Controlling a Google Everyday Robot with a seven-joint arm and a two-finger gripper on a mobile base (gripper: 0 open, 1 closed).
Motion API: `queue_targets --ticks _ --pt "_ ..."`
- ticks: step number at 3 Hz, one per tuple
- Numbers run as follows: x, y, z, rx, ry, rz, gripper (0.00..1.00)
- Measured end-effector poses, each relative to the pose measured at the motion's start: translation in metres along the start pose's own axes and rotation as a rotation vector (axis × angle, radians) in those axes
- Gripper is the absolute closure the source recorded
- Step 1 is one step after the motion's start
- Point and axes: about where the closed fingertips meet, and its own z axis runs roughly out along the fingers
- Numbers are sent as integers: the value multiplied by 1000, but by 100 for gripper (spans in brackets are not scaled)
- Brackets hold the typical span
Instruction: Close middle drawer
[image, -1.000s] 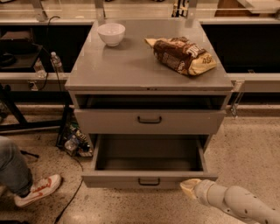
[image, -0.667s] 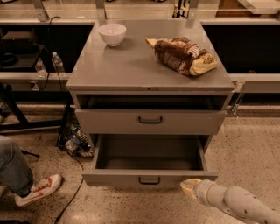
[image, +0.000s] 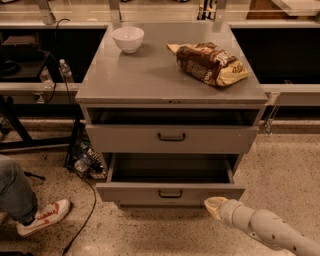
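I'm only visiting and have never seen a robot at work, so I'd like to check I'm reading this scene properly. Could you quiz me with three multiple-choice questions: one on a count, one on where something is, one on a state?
1. How many things lie on the cabinet top?
A. one
B. two
C. four

2. Where is the gripper?
A. on the cabinet top
B. by the person's shoe
C. low, near the right end of the front of the middle drawer

3. What state is the middle drawer in?
A. pulled out
B. shut flush
C. taken out and lying on the floor

Answers:
1 B: only a white bowl and a brown snack bag are there.
2 C: its pale tip sits just below that front's right corner.
3 A: its tray shows behind the front panel.
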Motion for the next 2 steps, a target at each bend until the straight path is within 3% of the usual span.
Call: queue_targets --ticks 1,2 --pt "-21 -27 32 56 -80 -16 100" --pt "-21 -27 32 56 -80 -16 100"
